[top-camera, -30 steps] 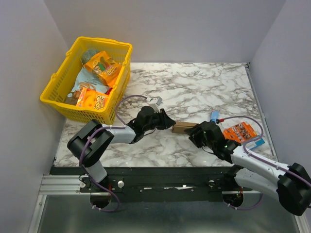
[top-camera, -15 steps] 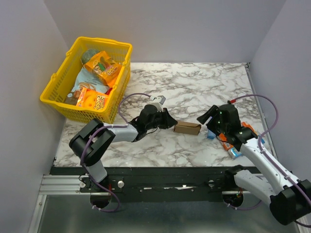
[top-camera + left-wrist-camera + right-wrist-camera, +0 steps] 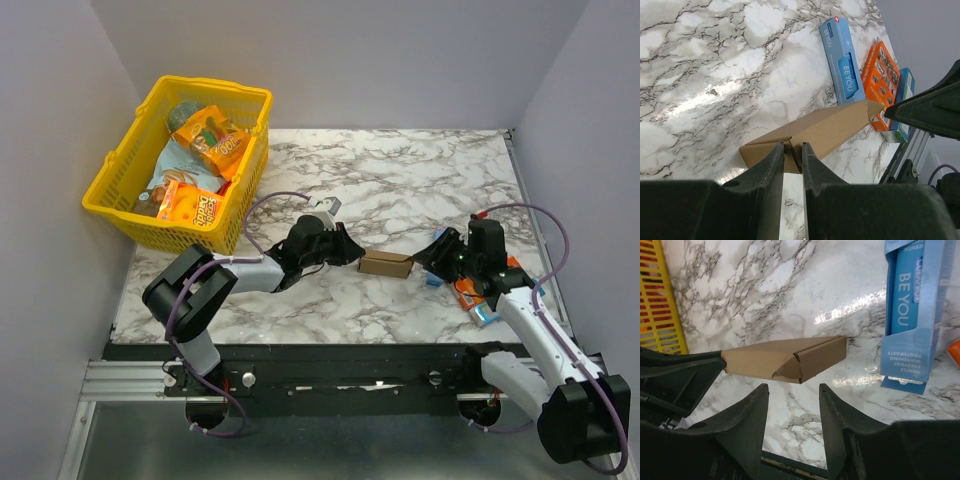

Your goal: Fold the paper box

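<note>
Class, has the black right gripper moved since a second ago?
Yes: right gripper withdrew from the brown cardboard paper box, toward the marble table's right edge.

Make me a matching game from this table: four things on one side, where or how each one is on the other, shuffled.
1 paper box
2 yellow basket
3 blue packet
4 right jaws

A far left, full of packets
B open, empty
C pinched by left jaws
D flat beside orange packet

Pairs: 1-C, 2-A, 3-D, 4-B
</note>
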Action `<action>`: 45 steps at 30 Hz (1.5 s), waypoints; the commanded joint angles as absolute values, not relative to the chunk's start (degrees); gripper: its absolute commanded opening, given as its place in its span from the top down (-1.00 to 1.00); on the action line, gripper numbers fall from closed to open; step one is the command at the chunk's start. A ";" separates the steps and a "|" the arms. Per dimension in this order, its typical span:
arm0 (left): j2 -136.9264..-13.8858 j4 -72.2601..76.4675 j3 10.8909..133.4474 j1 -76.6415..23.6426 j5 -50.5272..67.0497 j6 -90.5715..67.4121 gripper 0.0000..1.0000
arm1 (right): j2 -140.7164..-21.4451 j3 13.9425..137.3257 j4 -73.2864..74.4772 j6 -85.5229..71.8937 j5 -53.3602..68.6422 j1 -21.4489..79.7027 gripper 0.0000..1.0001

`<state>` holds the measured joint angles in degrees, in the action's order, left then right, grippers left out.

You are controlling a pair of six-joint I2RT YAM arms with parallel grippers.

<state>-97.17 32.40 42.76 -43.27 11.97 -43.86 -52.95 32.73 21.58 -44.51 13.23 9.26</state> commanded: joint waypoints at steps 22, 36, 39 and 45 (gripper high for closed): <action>-101.16 13.45 40.52 -45.62 8.70 -39.11 1.00 | -57.13 33.40 13.89 -42.45 18.28 8.96 0.13; -100.90 13.27 40.60 -45.88 8.26 -39.02 1.00 | -59.94 33.40 12.22 -42.89 19.07 9.49 0.14; -100.90 13.18 40.60 -46.05 8.17 -38.94 1.00 | -60.47 33.83 11.60 -43.24 19.34 9.93 0.16; -100.99 12.83 40.87 -46.40 7.91 -38.76 1.00 | -61.34 34.28 11.34 -44.21 19.42 11.25 0.18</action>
<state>-96.86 30.26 43.90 -44.75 9.04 -42.81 -60.14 32.73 13.34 -43.03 18.33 9.50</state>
